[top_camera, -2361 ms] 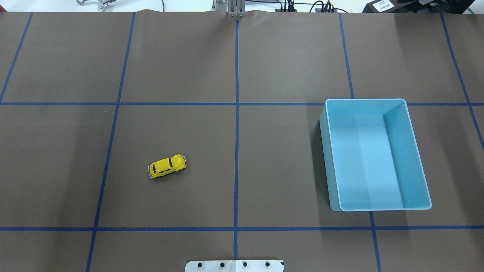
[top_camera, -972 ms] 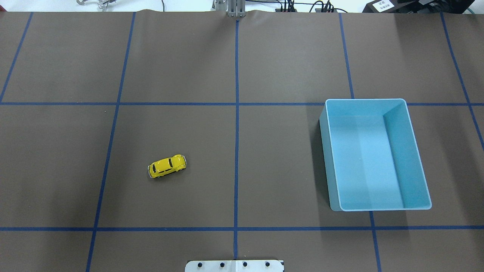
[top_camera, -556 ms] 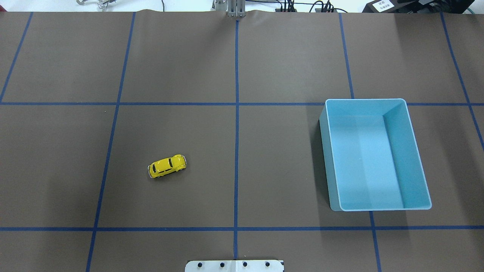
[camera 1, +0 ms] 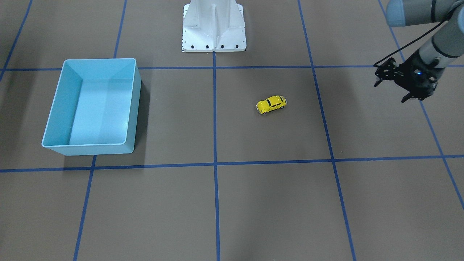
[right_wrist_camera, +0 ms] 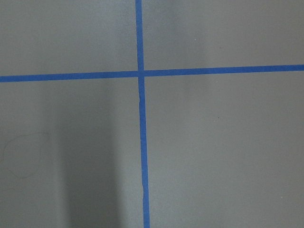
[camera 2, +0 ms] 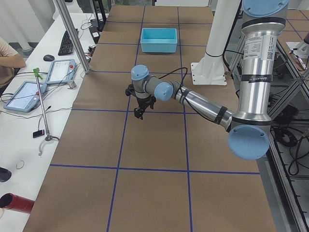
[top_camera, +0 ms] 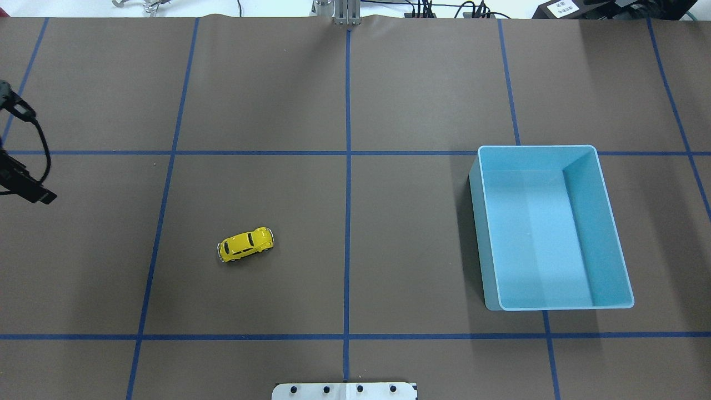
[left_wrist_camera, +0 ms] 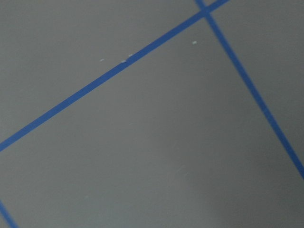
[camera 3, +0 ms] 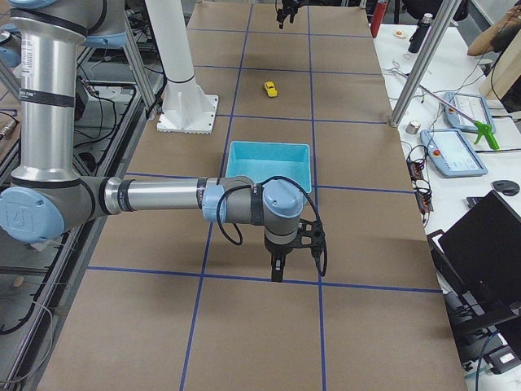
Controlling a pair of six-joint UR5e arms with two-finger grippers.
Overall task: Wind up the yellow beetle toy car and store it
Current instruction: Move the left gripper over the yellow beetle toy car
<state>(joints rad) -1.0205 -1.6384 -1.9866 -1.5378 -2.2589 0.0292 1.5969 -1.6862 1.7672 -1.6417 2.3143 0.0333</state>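
The yellow beetle toy car (top_camera: 245,244) (camera 1: 271,104) stands on its wheels on the brown mat, left of the centre tape line, and shows small in the right side view (camera 3: 269,89). My left gripper (top_camera: 33,155) (camera 1: 389,92) hangs open and empty at the overhead view's left edge, well apart from the car. My right gripper (camera 3: 277,265) shows only in the right side view, over the mat in front of the light blue bin (top_camera: 536,146) (camera 1: 99,59); I cannot tell whether it is open or shut. Both wrist views show only mat and blue tape.
The bin is empty and sits on the right half of the table. The white arm mount (camera 1: 214,25) (top_camera: 344,390) stands at the near middle edge. A side bench with tablets (camera 2: 58,72) and a person's arm (camera 2: 9,55) lies past the far edge.
My left gripper has come into the overhead view at its left edge; it was out of view before. The car and the bin have not moved.
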